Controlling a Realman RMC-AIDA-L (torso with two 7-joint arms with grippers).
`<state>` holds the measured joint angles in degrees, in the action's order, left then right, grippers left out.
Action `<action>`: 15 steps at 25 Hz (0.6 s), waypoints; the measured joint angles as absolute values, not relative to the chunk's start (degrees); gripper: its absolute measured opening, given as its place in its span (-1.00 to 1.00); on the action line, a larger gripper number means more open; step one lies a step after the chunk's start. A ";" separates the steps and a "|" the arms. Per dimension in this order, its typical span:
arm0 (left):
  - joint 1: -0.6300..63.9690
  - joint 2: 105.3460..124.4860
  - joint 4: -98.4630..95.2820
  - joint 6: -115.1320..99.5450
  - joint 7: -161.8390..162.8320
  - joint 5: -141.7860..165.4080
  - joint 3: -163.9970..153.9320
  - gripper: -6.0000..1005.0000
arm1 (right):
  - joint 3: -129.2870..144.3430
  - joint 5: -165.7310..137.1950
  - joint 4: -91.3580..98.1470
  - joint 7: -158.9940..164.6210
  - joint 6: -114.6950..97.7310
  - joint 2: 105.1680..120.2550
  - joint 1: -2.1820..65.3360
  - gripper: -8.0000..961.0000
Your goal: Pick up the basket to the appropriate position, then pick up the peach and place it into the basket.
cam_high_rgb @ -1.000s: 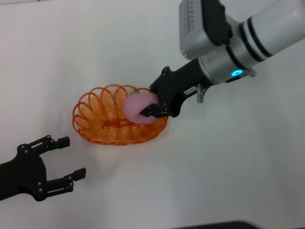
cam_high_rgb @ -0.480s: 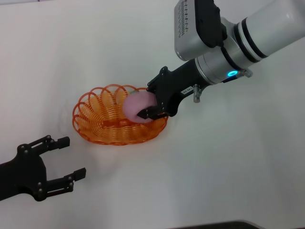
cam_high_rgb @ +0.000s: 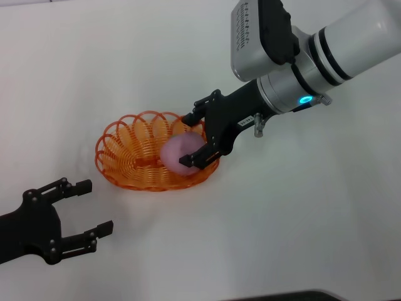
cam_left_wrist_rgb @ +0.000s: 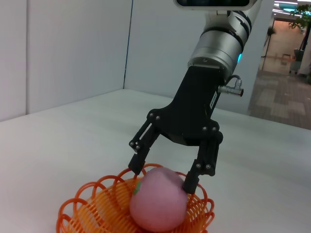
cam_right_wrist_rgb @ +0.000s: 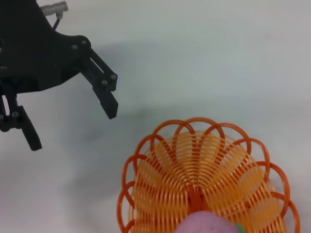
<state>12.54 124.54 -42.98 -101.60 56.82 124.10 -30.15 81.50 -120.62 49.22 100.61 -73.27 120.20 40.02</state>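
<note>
The orange wire basket (cam_high_rgb: 128, 157) sits on the white table. The pale pink peach (cam_high_rgb: 180, 153) lies inside it at its right end, green stem tip up in the left wrist view (cam_left_wrist_rgb: 158, 204). My right gripper (cam_high_rgb: 193, 138) hangs just over the peach, open, its fingertips (cam_left_wrist_rgb: 190, 180) spread to either side of the peach's top. The left wrist view shows this gripper (cam_left_wrist_rgb: 162, 174) above the basket (cam_left_wrist_rgb: 73, 216). My left gripper (cam_high_rgb: 78, 210) is open and empty, parked near the table's front left, apart from the basket.
The right wrist view looks down on the basket (cam_right_wrist_rgb: 204, 170) with the peach (cam_right_wrist_rgb: 206, 224) at the picture's edge and the left gripper (cam_right_wrist_rgb: 70, 121) beyond it. White table (cam_high_rgb: 282, 219) lies all around.
My right gripper has opened. The peach has dropped from between its fingers and now rests lower in the basket. The left arm has not moved.
</note>
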 joint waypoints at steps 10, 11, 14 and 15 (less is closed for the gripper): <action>12.60 124.49 -42.98 -102.08 56.96 124.09 -30.14 0.65 | 77.41 -118.18 51.02 97.66 -76.46 119.53 37.62 0.96; 12.64 124.49 -42.98 -102.19 57.07 124.02 -30.14 0.65 | 75.57 -118.08 51.87 96.98 -77.91 119.51 36.80 0.96; 12.66 124.43 -42.98 -102.28 57.57 123.62 -30.08 0.65 | 67.97 -118.09 54.77 94.24 -82.52 119.44 33.46 0.96; 12.65 124.40 -42.98 -102.28 57.58 123.59 -30.05 0.65 | 65.49 -118.12 55.62 93.20 -83.84 119.43 32.38 0.96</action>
<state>12.65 124.40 -42.98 -102.28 57.58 123.59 -30.05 65.49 -118.12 55.62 93.20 -83.84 119.43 32.38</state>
